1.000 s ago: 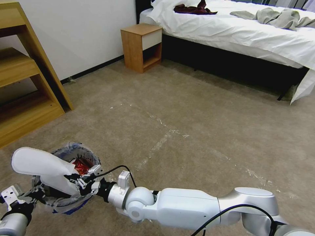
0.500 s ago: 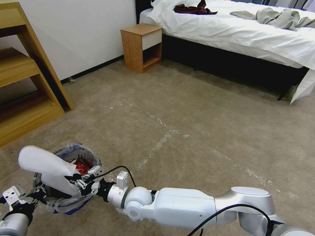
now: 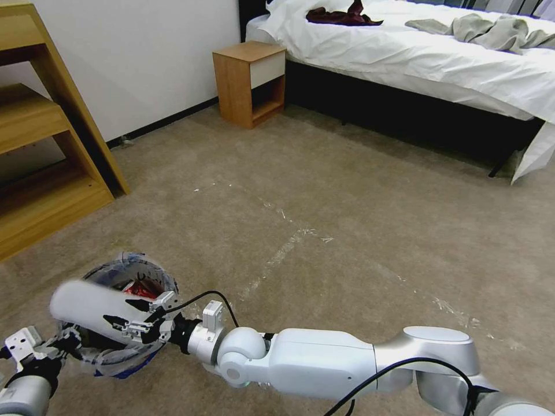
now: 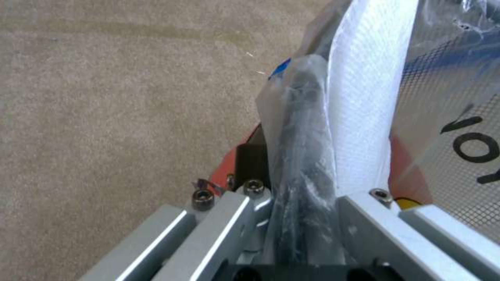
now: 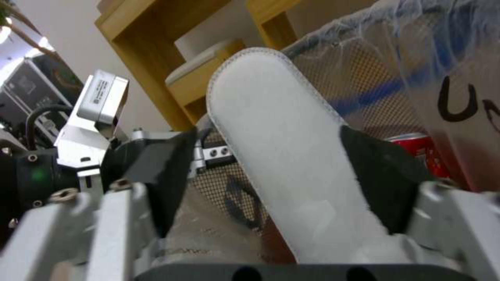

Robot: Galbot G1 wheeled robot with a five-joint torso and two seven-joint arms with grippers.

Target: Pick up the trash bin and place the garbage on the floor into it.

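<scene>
The trash bin, lined with crinkled clear plastic, hangs low at the left over the floor. My left gripper is shut on its rim, with the bag's plastic pinched in too. A white insole lies tilted across the bin's mouth, blurred. My right gripper is at the insole's near end and stands open. In the right wrist view the insole lies between the fingers, with a gap on one side. A crushed red can lies inside the bin.
A wooden shelf unit stands at the left and a small nightstand by the far wall. A bed with white sheets fills the back right. Shiny tape lines cross the carpet ahead.
The insole has come down lower over the bin's mouth. The right gripper's fingers have spread apart. The bin and left gripper have stayed put.
</scene>
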